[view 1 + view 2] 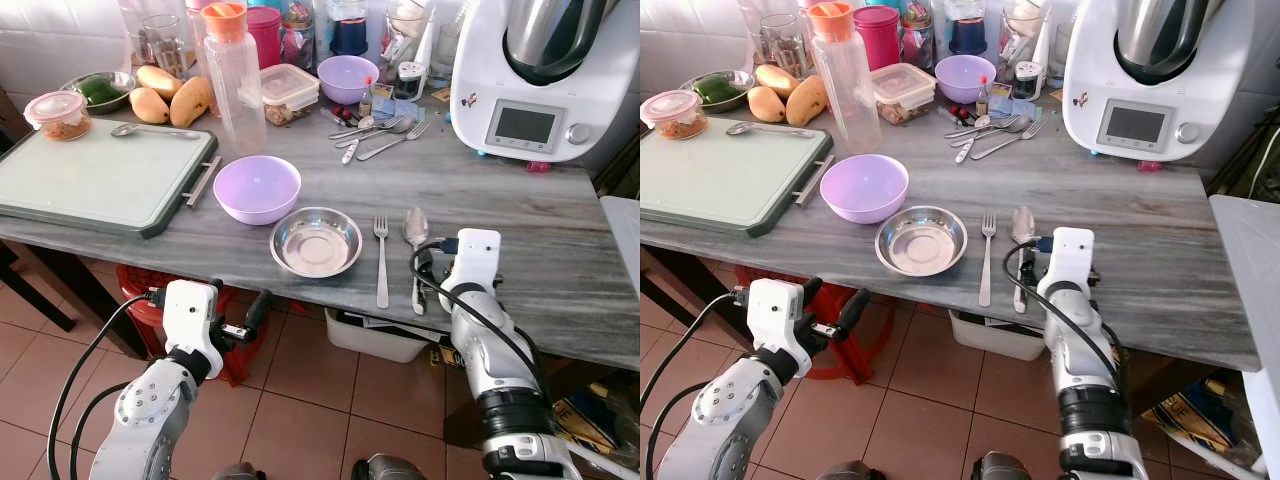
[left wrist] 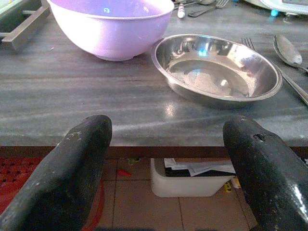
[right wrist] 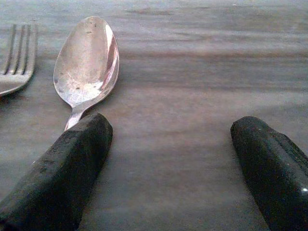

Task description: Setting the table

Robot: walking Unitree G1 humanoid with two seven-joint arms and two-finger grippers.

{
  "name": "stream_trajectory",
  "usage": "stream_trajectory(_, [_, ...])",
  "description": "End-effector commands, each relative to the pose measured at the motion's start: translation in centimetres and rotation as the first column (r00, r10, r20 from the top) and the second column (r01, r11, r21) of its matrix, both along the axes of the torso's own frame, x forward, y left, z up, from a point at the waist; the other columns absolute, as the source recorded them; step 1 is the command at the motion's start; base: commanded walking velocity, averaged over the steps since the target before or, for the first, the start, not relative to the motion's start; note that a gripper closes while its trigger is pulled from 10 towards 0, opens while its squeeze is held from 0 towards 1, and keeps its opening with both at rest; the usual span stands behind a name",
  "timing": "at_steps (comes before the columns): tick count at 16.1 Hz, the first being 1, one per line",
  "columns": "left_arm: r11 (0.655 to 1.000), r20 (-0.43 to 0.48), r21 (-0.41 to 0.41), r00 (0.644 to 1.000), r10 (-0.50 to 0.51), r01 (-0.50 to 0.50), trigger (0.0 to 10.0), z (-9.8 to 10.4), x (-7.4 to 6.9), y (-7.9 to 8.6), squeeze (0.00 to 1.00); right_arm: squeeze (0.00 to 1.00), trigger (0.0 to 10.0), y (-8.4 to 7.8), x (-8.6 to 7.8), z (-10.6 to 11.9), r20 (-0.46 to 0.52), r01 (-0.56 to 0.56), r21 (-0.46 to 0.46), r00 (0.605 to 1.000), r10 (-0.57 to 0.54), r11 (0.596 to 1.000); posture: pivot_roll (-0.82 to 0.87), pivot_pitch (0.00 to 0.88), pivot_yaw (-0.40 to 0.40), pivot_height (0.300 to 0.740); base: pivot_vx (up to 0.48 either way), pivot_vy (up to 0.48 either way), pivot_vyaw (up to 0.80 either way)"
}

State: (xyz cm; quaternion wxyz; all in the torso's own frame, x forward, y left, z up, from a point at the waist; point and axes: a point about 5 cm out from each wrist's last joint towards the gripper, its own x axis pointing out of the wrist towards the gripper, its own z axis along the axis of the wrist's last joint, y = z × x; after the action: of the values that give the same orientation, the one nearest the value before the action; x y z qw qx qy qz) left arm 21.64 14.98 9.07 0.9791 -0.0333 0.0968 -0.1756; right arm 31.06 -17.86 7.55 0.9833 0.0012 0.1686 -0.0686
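the left gripper (image 2: pixel 163 168) hangs just off the table (image 1: pixel 520 215) edge, jaws wide apart, holding nothing, facing the purple bowl (image 1: pixel 257 188) and steel dish (image 1: pixel 316 241). beside the fork (image 1: pixel 381 262), the right gripper (image 3: pixel 168 168) gapes empty, one finger (image 3: pixel 62 168) over the spoon (image 3: pixel 86 62) handle.

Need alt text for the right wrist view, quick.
The right hand, fingers open and empty, sits low over the grey table. A spoon lies bowl-up by one finger, its handle passing behind that finger. Fork tines show beside the spoon.
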Motion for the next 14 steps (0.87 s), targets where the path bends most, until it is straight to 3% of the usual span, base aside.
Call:
stream_trajectory(1, [1.0,0.017,0.004,1.0,-0.01,0.01,10.0,0.5,0.1,-0.1,0.0,0.0,10.0,1.1,0.0,-0.6,-0.04,-0.041,0.018,0.998,0.042,0.999,0.07,0.038,0.021,0.74,0.0,0.0,0.0])
stream_trajectory(7, [1.0,0.019,0.002,1.0,-0.009,0.009,10.0,0.6,0.2,-0.2,0.0,0.0,10.0,1.1,0.2,-0.5,-0.033,-0.043,0.014,0.999,0.043,0.999,0.07,0.039,0.018,0.74,0.0,0.0,0.0])
stream_trajectory(14, [1.0,0.026,0.0,1.0,-0.009,0.009,10.0,0.6,0.6,-0.3,0.0,0.0,10.0,-1.0,-1.2,0.9,0.021,0.067,-0.017,0.998,-0.067,0.998,0.06,0.026,0.018,0.74,0.0,0.0,0.0])
